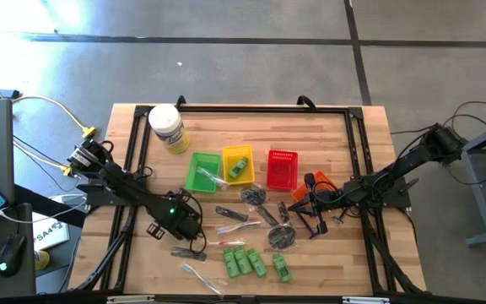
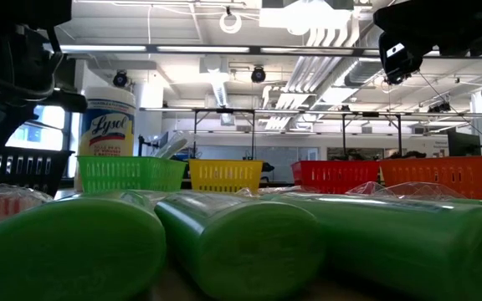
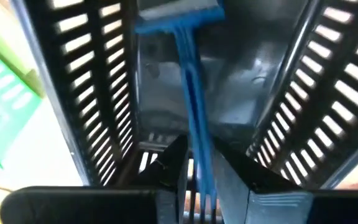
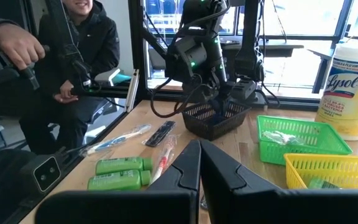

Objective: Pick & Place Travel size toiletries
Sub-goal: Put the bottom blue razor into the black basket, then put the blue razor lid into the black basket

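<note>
In the left wrist view's lower centre, the left tool (image 3: 197, 177) pinches a blue razor (image 3: 188, 93), its long axis running head-first straight down into the black basket (image 3: 92, 93).

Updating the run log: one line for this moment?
left end effector: over black basket, fingers around blue razor | right end effector: shut, waiting

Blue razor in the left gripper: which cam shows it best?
Left wrist view: the blue razor fills the frame, handle between the left gripper fingers, head down inside the black basket. High view shows only arm and basket, right wrist view also a bit of the razor; low view shows nothing of it.
</note>
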Robot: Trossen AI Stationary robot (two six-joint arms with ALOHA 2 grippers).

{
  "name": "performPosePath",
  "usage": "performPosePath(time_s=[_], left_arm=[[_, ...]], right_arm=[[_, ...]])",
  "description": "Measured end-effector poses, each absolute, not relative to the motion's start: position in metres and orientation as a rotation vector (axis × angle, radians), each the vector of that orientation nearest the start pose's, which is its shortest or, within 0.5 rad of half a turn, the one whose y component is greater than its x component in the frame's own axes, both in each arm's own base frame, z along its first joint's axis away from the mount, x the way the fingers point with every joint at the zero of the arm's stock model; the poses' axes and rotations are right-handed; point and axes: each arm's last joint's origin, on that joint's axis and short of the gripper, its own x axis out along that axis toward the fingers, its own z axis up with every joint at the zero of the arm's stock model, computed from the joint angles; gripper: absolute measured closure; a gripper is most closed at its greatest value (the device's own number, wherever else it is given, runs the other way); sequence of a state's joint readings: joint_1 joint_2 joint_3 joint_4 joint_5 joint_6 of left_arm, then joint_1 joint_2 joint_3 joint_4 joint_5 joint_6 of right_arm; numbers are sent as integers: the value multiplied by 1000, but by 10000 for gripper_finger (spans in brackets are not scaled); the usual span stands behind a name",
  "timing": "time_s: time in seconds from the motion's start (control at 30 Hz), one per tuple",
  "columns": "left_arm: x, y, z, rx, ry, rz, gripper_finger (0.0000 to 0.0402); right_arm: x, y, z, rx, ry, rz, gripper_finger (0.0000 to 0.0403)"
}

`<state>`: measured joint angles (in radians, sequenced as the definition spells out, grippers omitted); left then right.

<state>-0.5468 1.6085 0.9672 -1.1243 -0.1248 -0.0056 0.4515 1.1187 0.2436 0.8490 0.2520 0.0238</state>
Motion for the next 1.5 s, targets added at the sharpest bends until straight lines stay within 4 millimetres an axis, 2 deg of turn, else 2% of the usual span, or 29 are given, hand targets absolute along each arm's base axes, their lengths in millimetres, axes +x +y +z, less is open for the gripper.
performPosePath(time_s=[0.27,0.5,0.6,0.8,0.93,1.03,1.23,1.3,1.5], left_arm=[[206,-120,178,541,1741,-226,335],[213,-125,210,468,1765,-119,334],[224,-131,228,432,1684,-138,334],[258,-152,264,283,1350,-237,334],[274,-164,276,127,1166,-274,334],[286,-174,271,35,1115,-363,334],[305,-205,249,-14,1041,-515,320],[309,-211,238,-10,1064,-523,300],[330,-231,221,-69,975,-551,213]], right_arm=[[186,82,189,16,27,199,401],[186,82,189,16,26,199,401],[186,82,189,17,26,199,401],[186,82,190,20,18,204,401],[186,84,190,20,20,245,401],[186,84,190,21,20,268,401],[186,85,190,27,22,279,401],[186,85,189,27,24,278,401],[186,85,189,30,31,282,401]])
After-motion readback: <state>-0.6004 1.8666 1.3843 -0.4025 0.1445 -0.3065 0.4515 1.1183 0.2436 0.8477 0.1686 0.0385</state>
